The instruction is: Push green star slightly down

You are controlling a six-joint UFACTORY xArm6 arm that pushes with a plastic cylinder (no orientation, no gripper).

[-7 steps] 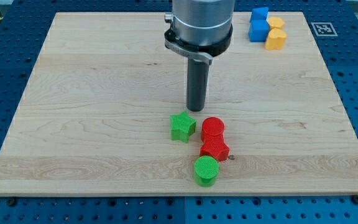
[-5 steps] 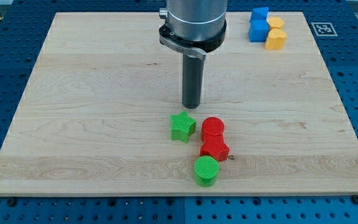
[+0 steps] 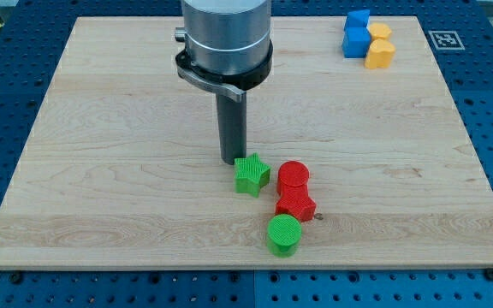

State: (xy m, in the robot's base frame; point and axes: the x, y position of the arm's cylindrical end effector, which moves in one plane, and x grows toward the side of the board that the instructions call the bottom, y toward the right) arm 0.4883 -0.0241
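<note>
Green star (image 3: pixel 252 174) on the board, just left of the red cylinder (image 3: pixel 294 177). My tip (image 3: pixel 233 160) at the star's upper-left edge, touching or nearly so. No fingers on this rod, nothing clamped. Downward push apparently not yet done.

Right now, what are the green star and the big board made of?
The green star, just below my tip, looks like matte plastic, maybe 3D-printed: fine ridged lines run across its top. The board looks like pale wood with a smooth finish: long grain streaks show. I can't be sure of either.
</note>
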